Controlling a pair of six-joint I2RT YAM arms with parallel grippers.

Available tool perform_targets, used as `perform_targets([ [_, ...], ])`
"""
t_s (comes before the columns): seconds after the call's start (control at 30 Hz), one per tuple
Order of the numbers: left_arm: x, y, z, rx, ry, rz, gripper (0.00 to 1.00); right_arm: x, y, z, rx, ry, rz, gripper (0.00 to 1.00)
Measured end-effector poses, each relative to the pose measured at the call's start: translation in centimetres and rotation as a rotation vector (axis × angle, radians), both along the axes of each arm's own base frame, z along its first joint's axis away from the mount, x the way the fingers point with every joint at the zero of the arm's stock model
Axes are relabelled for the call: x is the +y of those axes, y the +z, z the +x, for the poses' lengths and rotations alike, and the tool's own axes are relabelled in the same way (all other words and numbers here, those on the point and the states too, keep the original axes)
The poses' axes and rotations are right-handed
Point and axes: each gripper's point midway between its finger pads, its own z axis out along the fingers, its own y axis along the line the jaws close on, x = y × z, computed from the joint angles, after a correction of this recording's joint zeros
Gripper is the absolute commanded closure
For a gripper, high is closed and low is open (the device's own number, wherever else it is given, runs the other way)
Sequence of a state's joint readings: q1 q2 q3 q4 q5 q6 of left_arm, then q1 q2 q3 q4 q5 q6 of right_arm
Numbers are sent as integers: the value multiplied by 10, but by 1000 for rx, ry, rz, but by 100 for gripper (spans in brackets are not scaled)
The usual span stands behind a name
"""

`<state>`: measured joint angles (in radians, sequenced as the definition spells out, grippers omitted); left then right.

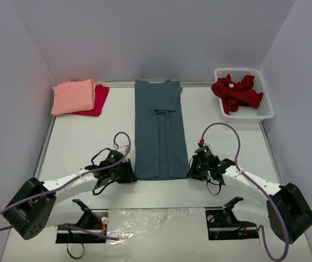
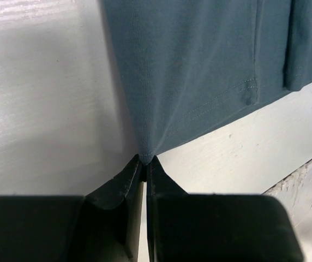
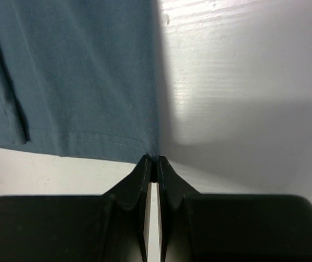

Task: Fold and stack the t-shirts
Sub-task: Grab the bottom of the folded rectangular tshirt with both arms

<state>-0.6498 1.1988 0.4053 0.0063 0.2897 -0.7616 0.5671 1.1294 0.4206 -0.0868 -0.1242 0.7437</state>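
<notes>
So here we've got the blue shirt [image 1: 157, 131] lying flat in the middle of the overhead frame. It's folded into a long narrow strip with the sleeves tucked in, neck end toward the top and hem toward the bottom.

The left gripper [image 1: 130, 173] sits at the lower left corner of that strip. In its wrist view the jaws are pinched together with the hem corner caught right between the tips. The right gripper [image 1: 193, 170] is the same deal at the lower right corner: jaws squeezed closed, with the corner of the cloth nipped at the very tip. Both arms reach in low over the table [image 1: 79, 142] from the bottom corners of the frame.

At the upper left we see the pink shirt [image 1: 73, 96] folded into a neat square. It sits on top of the crimson shirt [image 1: 99, 98], which pokes out along its right side. At the upper right, the dark red shirt [image 1: 237, 91] is a crumpled heap inside the white basket [image 1: 266, 106], well apart from the blue one.
</notes>
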Motion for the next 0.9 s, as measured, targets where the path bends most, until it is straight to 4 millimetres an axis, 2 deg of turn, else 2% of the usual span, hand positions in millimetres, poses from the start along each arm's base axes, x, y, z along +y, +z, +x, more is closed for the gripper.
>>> perform_targets([
  [0.43,-10,0,-13,-18,-49,11,98,17,11,-15,-21,39,-23,100],
  [0.9,11,3,-31,-8,-36,66,98,29,25,-35,-44,61,-51,100],
])
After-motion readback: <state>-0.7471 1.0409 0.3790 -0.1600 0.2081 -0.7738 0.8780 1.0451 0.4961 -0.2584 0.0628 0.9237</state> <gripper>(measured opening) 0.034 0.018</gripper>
